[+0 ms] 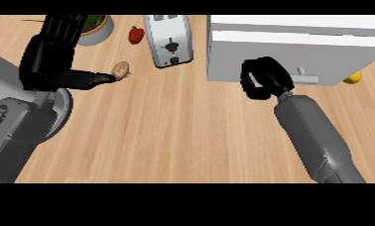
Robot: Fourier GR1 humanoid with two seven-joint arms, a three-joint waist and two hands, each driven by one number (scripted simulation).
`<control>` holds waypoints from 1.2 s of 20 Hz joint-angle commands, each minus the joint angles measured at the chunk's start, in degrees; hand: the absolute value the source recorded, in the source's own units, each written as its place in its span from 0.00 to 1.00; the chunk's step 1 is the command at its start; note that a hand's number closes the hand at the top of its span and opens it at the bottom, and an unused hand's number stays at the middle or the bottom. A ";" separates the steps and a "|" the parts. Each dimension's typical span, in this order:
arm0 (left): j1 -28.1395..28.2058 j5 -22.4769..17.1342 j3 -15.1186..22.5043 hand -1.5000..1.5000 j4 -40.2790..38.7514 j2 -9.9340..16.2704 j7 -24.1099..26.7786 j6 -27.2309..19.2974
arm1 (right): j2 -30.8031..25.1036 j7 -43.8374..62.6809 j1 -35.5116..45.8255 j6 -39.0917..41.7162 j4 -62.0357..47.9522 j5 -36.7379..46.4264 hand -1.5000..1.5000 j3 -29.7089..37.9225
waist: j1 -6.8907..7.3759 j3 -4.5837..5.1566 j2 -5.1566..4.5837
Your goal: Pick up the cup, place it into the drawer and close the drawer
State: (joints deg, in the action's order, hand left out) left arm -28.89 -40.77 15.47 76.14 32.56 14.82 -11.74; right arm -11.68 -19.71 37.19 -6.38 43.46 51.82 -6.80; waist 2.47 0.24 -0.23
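Two robot hands are in play over the wooden table (168, 131), and the white drawer unit (289, 46) is the landmark. The right robot hand (265, 77) sits at the lower front edge of the drawer unit, just left of its grey handle (306, 78), fingers curled in on themselves with nothing visible inside them. Whether it touches the drawer's front I cannot tell. Well to the left of the drawer unit, the left robot hand (55, 54) is raised, dark fingers pointing up and looking relaxed, its thumb stretching right toward a small tan, round thing, a mushroom (121, 70), which lies at the thumb's tip; whether thumb and mushroom actually meet I cannot tell. That thing is therefore far left of the drawer unit, out on the table; no cup is in view. Just left of the drawer unit lies a silver toaster (169, 40), slightly tilted. Left of that is a red pepper (136, 35), then a grey plant pot (99, 29) partly behind the left robot hand. A yellow object (354, 77) peeks out at the drawer unit's lower right corner.
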 commanded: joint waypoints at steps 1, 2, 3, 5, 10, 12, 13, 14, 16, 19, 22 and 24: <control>0.24 0.37 0.08 0.00 2.92 -0.02 -2.46 -0.57 | -1.03 -3.66 9.03 0.31 -14.08 -1.42 1.00 4.38 | 1.10 -0.40 -0.79; 3.05 -0.23 -1.41 0.00 2.46 0.87 0.36 2.39 | -1.84 -5.00 9.50 0.45 -16.37 -1.56 1.00 4.96 | 1.05 -0.35 -0.79; 2.44 0.31 -1.13 0.00 2.50 0.17 -0.23 0.84 | -1.27 -4.49 10.13 -0.94 -19.04 -0.99 1.00 5.23 | 1.34 -0.38 -0.99; 2.85 -0.04 -1.12 0.00 4.28 0.82 -1.57 1.02 | -4.11 -5.13 13.35 0.72 -22.10 -1.52 1.00 6.87 | 2.14 -0.43 -1.19; 3.17 -1.01 -1.21 0.00 3.61 0.06 -0.82 4.46 | -5.82 -6.24 16.37 2.03 -25.89 -3.17 1.00 9.32 | 3.36 -0.48 -1.99; 4.24 0.01 -0.88 0.00 2.07 -0.23 1.52 5.90 | -6.98 -6.81 17.58 3.78 -26.44 -3.95 1.00 10.11 | 3.43 -0.43 -2.27; 4.11 -0.15 -0.65 0.00 2.99 -0.45 0.38 4.90 | -7.45 -6.12 18.42 3.92 -26.39 -4.24 1.00 10.61 | 3.97 -0.47 -2.22; 4.16 -0.73 -0.77 0.00 3.58 -0.75 0.66 5.73 | -6.69 -5.06 18.97 3.66 -26.53 -4.28 1.00 10.72 | 4.44 -0.45 -2.29; 5.03 -0.06 -1.09 0.00 2.54 0.24 1.51 6.76 | -7.30 -8.03 16.88 3.08 -27.21 -4.31 1.00 10.67 | 4.22 -0.47 -2.52; 3.71 -0.98 -0.79 0.00 2.42 -1.05 -0.14 6.39 | -7.71 -6.60 20.17 5.73 -26.71 -5.97 1.00 12.28 | 4.22 -0.45 -2.55; 5.62 -0.54 -0.34 0.00 2.48 -1.62 1.13 6.75 | -7.95 -8.94 18.16 3.58 -26.50 -6.72 1.00 13.21 | 4.84 -0.48 -2.73; 4.43 0.14 0.20 0.00 1.98 -2.43 1.18 6.33 | -9.05 -10.17 19.22 5.39 -26.20 -7.67 1.00 14.04 | 4.24 -0.48 -2.86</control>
State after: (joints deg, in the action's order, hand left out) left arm -24.43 -41.14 15.03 78.58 31.16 15.66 -5.34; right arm -15.67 -37.54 49.36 0.28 20.85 46.15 2.37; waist 5.47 0.47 -0.48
